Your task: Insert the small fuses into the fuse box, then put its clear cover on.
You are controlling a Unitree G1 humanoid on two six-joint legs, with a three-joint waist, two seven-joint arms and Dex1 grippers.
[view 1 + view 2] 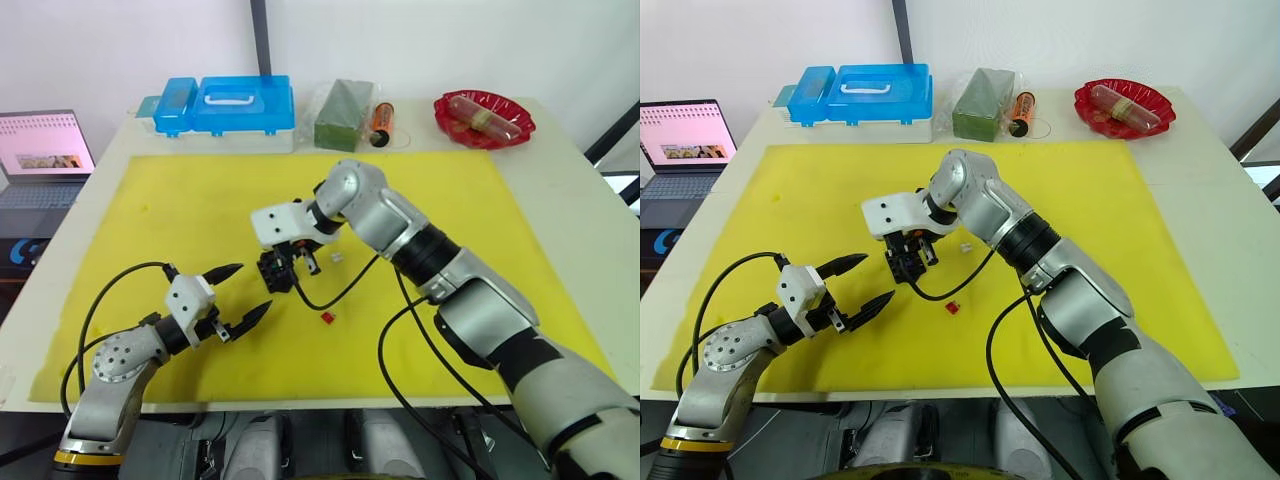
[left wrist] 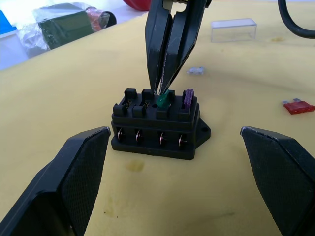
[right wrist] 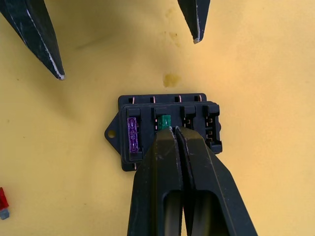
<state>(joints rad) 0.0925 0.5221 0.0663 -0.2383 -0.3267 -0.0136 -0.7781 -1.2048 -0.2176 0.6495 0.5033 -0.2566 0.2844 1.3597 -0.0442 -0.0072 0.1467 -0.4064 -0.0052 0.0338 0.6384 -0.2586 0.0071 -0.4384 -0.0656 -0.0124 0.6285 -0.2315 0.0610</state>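
Green fuse (image 2: pixel 164 100) in fuse box (image 2: pixel 156 129), under closed right claw (image 2: pixel 162 88); left claw (image 1: pixel 243 293) spread.

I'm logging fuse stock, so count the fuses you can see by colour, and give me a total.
Purple fuse: 1, seated in the fuse box
Green fuse: 1, in the box under the right hand
Red fuse: 1, loose on the mat
Pale fuse: 1, loose on the mat
Total: 4
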